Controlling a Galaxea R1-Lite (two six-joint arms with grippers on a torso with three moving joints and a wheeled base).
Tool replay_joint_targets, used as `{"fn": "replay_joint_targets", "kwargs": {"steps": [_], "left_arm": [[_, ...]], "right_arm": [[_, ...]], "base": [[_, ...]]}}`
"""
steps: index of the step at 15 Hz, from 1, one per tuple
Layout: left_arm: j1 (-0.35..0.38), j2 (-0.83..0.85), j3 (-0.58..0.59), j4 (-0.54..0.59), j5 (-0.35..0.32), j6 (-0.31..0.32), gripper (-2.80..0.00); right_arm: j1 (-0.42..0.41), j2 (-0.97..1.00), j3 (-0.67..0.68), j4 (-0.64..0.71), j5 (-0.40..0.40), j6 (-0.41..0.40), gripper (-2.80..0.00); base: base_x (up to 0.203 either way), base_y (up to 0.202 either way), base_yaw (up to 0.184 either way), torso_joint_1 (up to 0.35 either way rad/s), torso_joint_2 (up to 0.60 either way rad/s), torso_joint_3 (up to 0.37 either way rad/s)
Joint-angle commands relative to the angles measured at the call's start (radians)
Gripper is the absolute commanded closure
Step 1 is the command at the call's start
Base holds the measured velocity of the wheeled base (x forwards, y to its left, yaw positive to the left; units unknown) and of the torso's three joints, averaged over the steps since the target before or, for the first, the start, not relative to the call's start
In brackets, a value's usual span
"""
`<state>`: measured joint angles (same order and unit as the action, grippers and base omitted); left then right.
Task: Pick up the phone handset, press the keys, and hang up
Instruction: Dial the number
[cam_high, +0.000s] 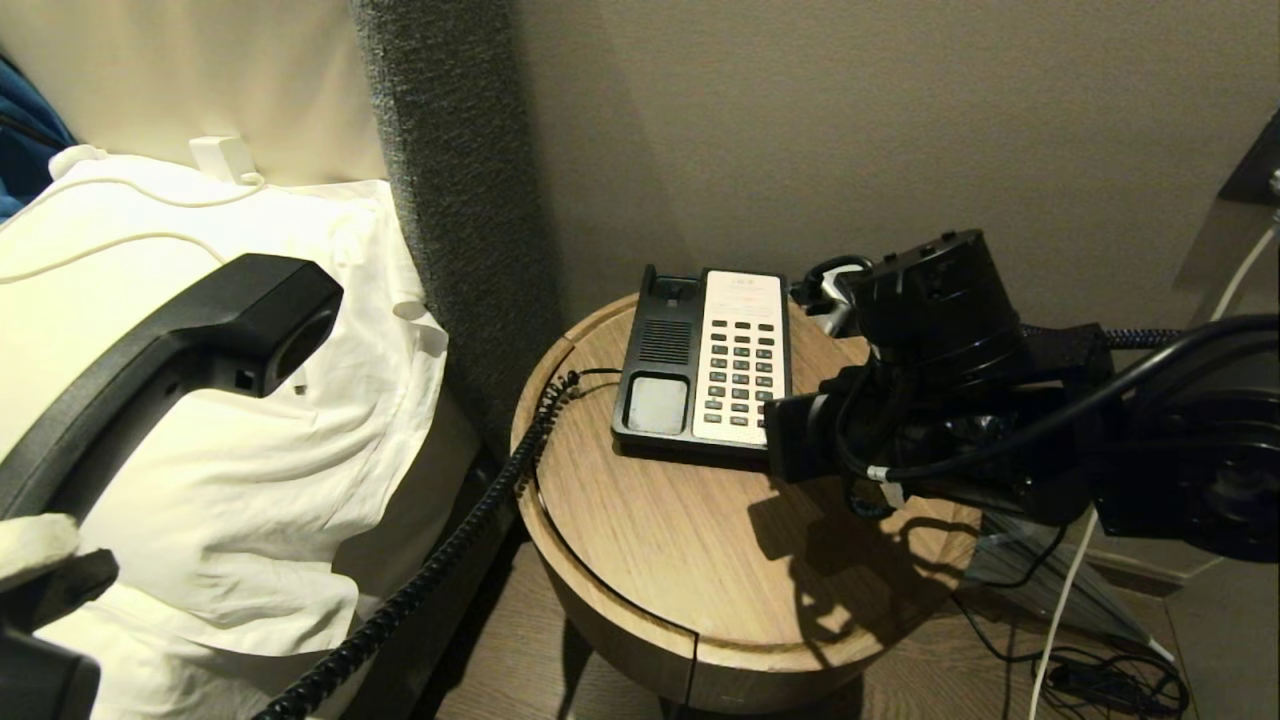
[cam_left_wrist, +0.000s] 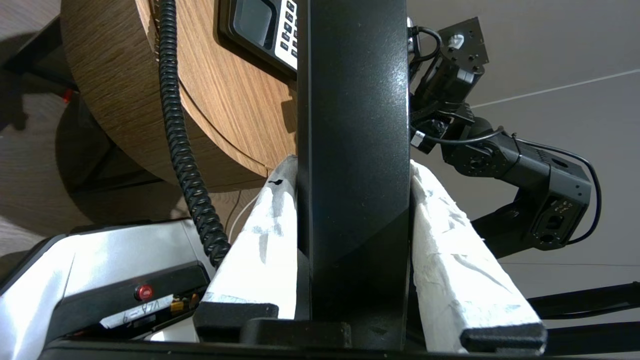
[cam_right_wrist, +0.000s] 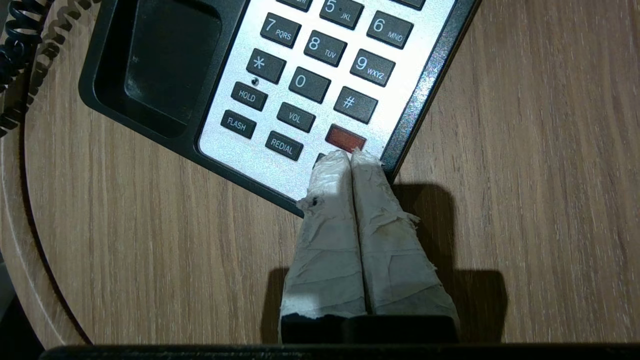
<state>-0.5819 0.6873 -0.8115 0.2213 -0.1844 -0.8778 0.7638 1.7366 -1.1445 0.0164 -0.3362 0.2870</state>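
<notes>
Left gripper (cam_left_wrist: 352, 200) clamps the phone handset (cam_high: 170, 360) aloft; right gripper (cam_right_wrist: 351, 160), fingers pressed together, empty, touches the phone base (cam_high: 700, 360) keypad's bottom corner

The keypad (cam_right_wrist: 320, 75) of the phone (cam_high: 705, 365) carries readable labels. The number keys show 5 JKL, 6 MNO, 7 PQRS, 8 TUV, 9 WXYZ and 0, with a star key and a # key beside the 0. Below them, small keys read HOLD, FLASH, VOL and REDIAL.
</notes>
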Motion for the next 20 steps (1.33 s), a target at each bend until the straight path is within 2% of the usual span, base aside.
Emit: {"fn": "replay_joint_targets", "kwargs": {"steps": [1, 13, 20], "left_arm": [[0.000, 0.000, 0.002, 0.001, -0.001, -0.006, 0.00], [0.001, -0.008, 0.008, 0.001, -0.003, -0.006, 0.00], [0.001, 0.001, 0.012, 0.004, -0.001, -0.001, 0.00]], "right_arm": [[0.000, 0.008, 0.005, 0.004, -0.001, 0.001, 0.00], [0.006, -0.008, 0.050, 0.002, -0.001, -0.001, 0.00], [0.005, -0.168, 0.068, 0.017, -0.003, 0.008, 0.00]], "base": [[0.000, 0.000, 0.000, 0.000, 0.00, 0.000], [0.000, 0.000, 0.000, 0.000, 0.00, 0.000], [0.000, 0.000, 0.000, 0.000, 0.00, 0.000]]}}
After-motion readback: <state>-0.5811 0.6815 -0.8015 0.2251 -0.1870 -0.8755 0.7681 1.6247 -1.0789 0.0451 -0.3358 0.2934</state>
